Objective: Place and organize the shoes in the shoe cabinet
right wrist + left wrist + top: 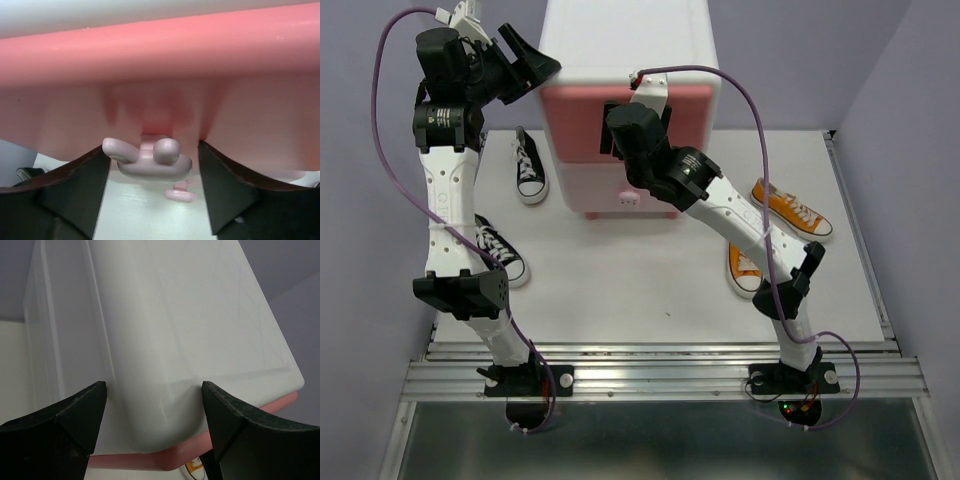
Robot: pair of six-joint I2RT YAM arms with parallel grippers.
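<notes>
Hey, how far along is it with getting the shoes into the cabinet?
Nothing is stowed yet: the black shoes lie left of the shoe cabinet, the orange shoes right of it, all on the table. In hand: the right gripper, open, straddles the upper drawer's bunny knob; the left gripper grips the cabinet's top corner. Left: open the drawer, load four shoes.

White, pink-fronted shoe cabinet [625, 40] (upright) at 12 o'clock; black sneakers [530, 165] at 9, orange sneakers [792, 208] at 3.
</notes>
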